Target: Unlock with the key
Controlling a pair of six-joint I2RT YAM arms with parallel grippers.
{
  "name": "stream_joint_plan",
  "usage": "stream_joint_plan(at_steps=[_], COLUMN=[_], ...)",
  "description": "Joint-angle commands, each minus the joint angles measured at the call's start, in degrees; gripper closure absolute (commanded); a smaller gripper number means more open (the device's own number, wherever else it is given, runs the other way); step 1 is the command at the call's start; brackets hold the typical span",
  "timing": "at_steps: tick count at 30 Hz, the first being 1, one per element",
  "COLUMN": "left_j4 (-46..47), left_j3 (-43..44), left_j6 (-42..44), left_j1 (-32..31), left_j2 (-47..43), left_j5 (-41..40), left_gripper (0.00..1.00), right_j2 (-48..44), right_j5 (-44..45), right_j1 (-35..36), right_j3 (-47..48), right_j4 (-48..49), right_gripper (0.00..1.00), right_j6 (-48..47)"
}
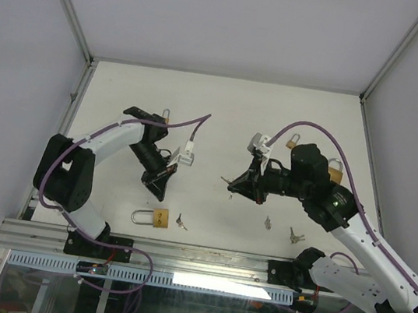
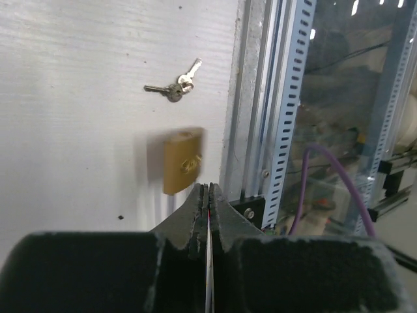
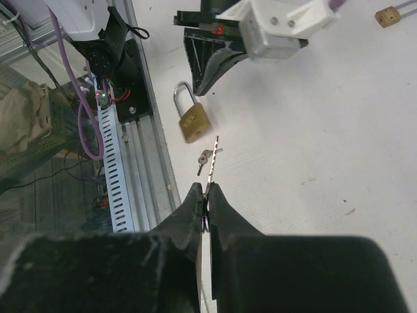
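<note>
A brass padlock (image 1: 157, 217) lies on the white table near the front rail, its shackle pointing left. In the left wrist view the padlock (image 2: 180, 163) is blurred and sits just past my left gripper (image 2: 208, 186). That gripper's jaws are pressed together with nothing seen between them. From above, the left gripper (image 1: 161, 191) hovers just behind the padlock. My right gripper (image 3: 206, 187) is shut on a key (image 3: 212, 156), whose toothed blade sticks out beyond the tips. It points toward the padlock (image 3: 194, 122). The right gripper (image 1: 234, 185) hangs mid-table.
A loose key pair (image 1: 181, 220) lies right of the padlock. More keys (image 1: 267, 223) (image 1: 294, 234) lie near the right arm. Three other padlocks (image 1: 165, 118) (image 1: 293, 145) (image 1: 335, 174) sit farther back. A metal rail (image 1: 178, 258) runs along the near edge.
</note>
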Motion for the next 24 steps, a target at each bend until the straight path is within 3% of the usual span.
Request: stream_joint_plan(at_steps=[1, 4, 7, 9, 10, 11, 17, 24], left_j4=[2.0, 12.3, 9.5, 10.9, 12.2, 13.2, 20.4, 31.1], left_j3=[6.0, 7.5, 8.1, 5.7, 3.8, 1.1, -15.5, -22.2], left_j6=[-9.9, -20.2, -13.0, -12.3, -13.1, -12.9, -7.3, -18.3], left_j1=[0.9, 0.8, 0.9, 0.3, -1.6, -4.5, -22.1, -28.6], left_j2=[1.9, -0.8, -1.9, -2.6, -3.4, -4.8, -22.6, -18.7], left_j5=[5.6, 1.1, -3.0, -9.6, -13.8, -17.7, -23.4, -27.2], left_gripper=[1.0, 1.0, 0.98, 0.52, 0.21, 0.04, 0.01, 0.01], right_j2=[-1.6, -2.1, -2.6, -2.8, -2.8, -2.8, -2.9, -3.1], right_j5=[-1.3, -0.9, -0.6, -0.6, -0.6, -0.7, -1.1, -1.3], right_j1=[0.1, 0.1, 0.1, 0.1, 0.1, 0.1, 0.2, 0.2], right_j3=[2.3, 2.1, 1.7, 1.6, 1.5, 1.5, 0.8, 1.0], right_j4=[3.2, 3.2, 3.2, 3.3, 3.2, 3.3, 4.5, 4.8], right_gripper=[1.0, 1.0, 1.0, 1.0, 1.0, 1.0, 1.0, 1.0], right_j6=[1.2, 1.7, 2.0, 2.1, 2.1, 2.2, 3.2, 3.7])
